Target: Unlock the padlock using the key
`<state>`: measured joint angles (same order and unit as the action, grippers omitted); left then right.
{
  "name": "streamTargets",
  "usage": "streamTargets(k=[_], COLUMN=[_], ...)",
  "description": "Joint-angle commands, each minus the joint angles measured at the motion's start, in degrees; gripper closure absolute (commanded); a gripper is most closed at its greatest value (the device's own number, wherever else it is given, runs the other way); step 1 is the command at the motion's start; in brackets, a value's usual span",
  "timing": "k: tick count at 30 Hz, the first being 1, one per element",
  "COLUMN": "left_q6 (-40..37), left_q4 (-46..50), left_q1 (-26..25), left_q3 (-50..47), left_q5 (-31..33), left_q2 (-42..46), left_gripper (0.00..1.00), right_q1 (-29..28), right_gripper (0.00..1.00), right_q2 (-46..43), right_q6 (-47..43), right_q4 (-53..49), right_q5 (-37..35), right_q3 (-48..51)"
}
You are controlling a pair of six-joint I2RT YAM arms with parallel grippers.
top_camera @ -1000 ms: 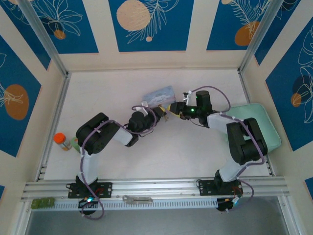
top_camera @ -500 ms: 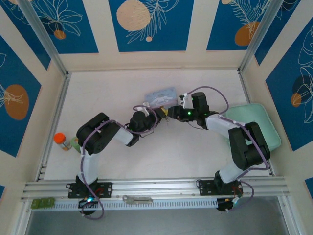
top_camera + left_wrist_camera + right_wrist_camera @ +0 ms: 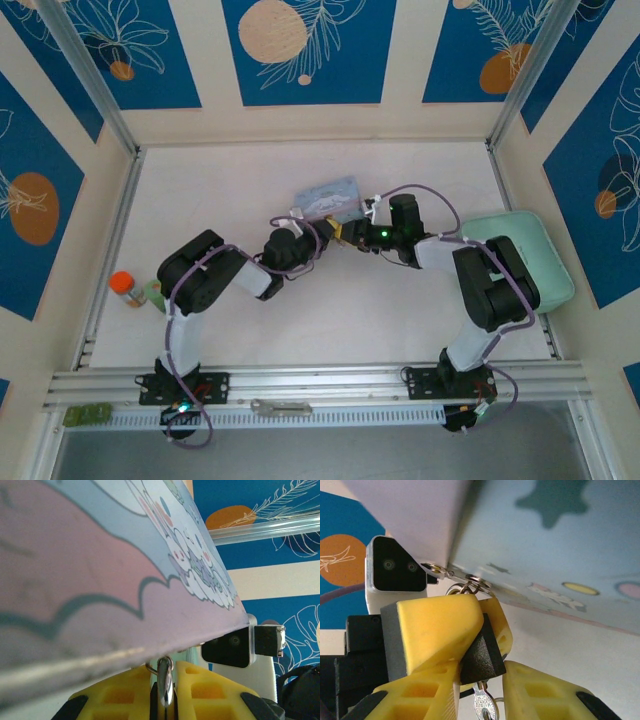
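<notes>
The pale blue cartoon tin (image 3: 328,197) looms close over both wrist views. My left gripper (image 3: 334,233) is shut on the tiny dark padlock (image 3: 481,652), whose silvery shackle (image 3: 165,679) rises between the yellow fingers (image 3: 210,685) toward small rings at the tin's edge (image 3: 470,581). The pale key (image 3: 485,709) sits in the padlock's underside, with a thin ring on its head. My right gripper (image 3: 482,695) faces the left one, its jaws slightly open on either side of the key, with gaps showing. In the top view the right gripper (image 3: 353,234) meets the left one just below the tin.
A pale green tray (image 3: 545,250) lies right of the right arm. An orange-capped bottle (image 3: 123,288) and a green item (image 3: 152,293) stand at the left edge. A metal tool (image 3: 280,407) rests on the front rail.
The right gripper has slid left, from a little apart, up to the left gripper and the padlock. The left arm has stayed put, and the tin has barely shifted.
</notes>
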<state>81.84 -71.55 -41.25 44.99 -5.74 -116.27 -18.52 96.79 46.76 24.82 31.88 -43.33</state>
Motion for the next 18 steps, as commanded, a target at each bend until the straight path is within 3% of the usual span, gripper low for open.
streamTargets(k=[1, 5, 9, 18], left_q6=[0.42, 0.51, 0.55, 0.51], left_q4=[-7.29, -7.37, -7.38, -7.18], left_q1=[-0.76, -0.73, -0.75, -0.76], left_q3=[0.42, 0.62, 0.45, 0.19], left_q5=[-1.38, -1.21, -0.93, -0.81], left_q2=[0.05, -0.02, 0.11, 0.32], left_gripper=[1.00, 1.00, 1.00, 1.00], right_q1=[-0.46, -0.31, -0.11, 0.42], right_gripper=[0.73, 0.66, 0.65, 0.78], right_q2=[0.68, 0.61, 0.16, -0.65], right_q6=[1.95, 3.14, 3.17, 3.17], right_q4=[3.63, 5.23, 5.18, 5.25], right_q5=[2.63, 3.36, 3.70, 3.89], right_q3=[1.27, 2.40, 3.13, 3.74])
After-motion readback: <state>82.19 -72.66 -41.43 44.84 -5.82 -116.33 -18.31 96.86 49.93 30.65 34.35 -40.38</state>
